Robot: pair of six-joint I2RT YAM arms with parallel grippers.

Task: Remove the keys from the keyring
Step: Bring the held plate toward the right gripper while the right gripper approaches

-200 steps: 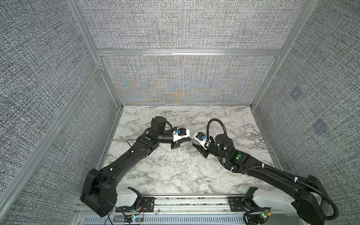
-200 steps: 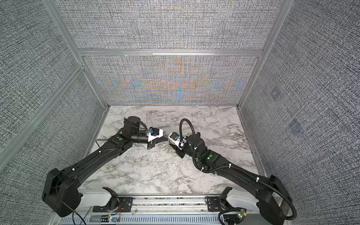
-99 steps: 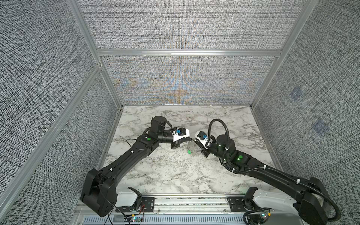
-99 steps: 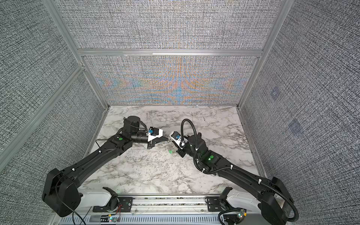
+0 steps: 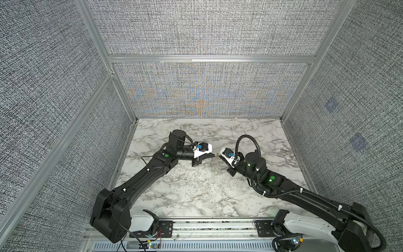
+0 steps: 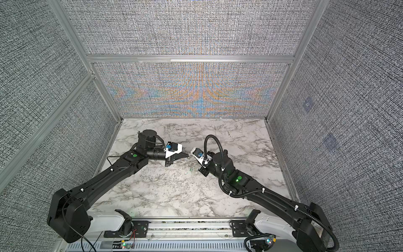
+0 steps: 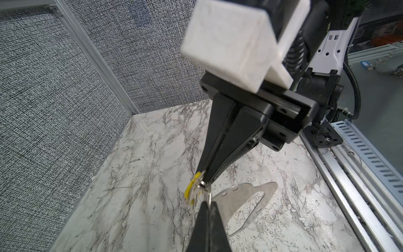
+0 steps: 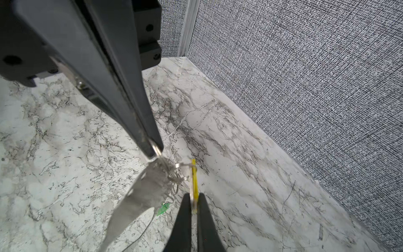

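My right gripper [image 8: 194, 197] is clamped narrow on the yellow oblong plastic tag [image 8: 194, 181] of one small key, and the tag stands edge-on between the two black fingers. Just across from it my left gripper [image 7: 209, 204] is pinched fully together on a thin silver wire ring [image 8: 157, 150]. The two sets of fingertips nearly meet, raised above the tabletop. In both top views they come nose to nose near the middle of the table. From that wire ring hangs the keyring [image 8: 148, 192], which reads to me as a flat grey metal loop with a wide cut-out, tilted and dangling downward. A cluster of small silver rings and key metal sits between the yellow tag and the top of the keyring, too tangled for me to say what is threaded through what. Below the keyring I see the green plastic tag [image 8: 162, 210] of the second key, low by the white-and-grey marble tabletop [image 5: 196, 192]. I cannot tell whether it rests on the marble or whether it is joined to anything. Grey woven wall panels [image 5: 202, 32] in aluminium frames close the table in.
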